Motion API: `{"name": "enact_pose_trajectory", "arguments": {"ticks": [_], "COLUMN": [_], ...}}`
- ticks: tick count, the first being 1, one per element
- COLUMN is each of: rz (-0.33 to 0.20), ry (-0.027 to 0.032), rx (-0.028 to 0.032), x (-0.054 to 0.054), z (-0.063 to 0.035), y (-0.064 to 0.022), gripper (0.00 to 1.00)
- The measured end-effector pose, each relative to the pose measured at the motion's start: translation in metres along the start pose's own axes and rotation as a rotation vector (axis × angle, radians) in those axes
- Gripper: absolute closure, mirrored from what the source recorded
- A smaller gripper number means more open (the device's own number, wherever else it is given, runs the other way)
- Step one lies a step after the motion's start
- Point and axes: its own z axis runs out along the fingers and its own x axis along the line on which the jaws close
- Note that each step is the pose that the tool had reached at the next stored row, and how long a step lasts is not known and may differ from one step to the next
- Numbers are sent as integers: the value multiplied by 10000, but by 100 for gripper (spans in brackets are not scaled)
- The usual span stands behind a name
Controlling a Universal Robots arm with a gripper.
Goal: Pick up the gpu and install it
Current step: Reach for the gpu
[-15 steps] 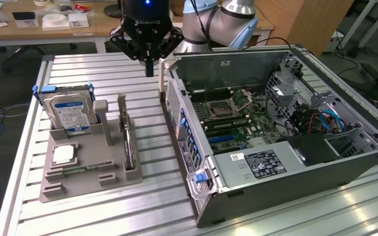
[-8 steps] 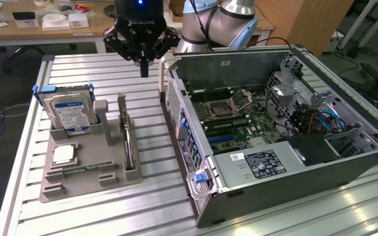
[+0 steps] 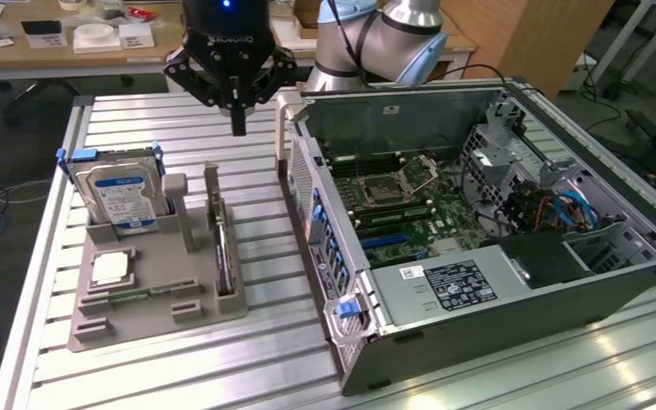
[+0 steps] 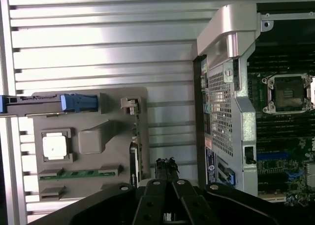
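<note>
Over table (image 3: 134, 111), btwn rack (image 3: 151, 295) & PC case (image 3: 511, 312): gripper (image 3: 238, 126) is hovering, fingers closed, empty; gpu (image 3: 223, 249) is standing edge-up in rack, prob. for easy top-edge grasp.

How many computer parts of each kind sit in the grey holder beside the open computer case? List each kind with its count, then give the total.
hard drive: 1
processor chip: 1
gpu: 1
green memory stick: 1
Total: 4 parts in the grey holder
</note>
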Motion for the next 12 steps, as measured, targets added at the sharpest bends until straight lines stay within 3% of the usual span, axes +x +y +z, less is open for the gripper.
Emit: {"name": "enact_pose_trajectory", "arguments": {"ticks": [12], "rz": [1], "ry": [0], "rx": [0], "x": [199], "z": [-9], "y": [-110], "gripper": [89]}}
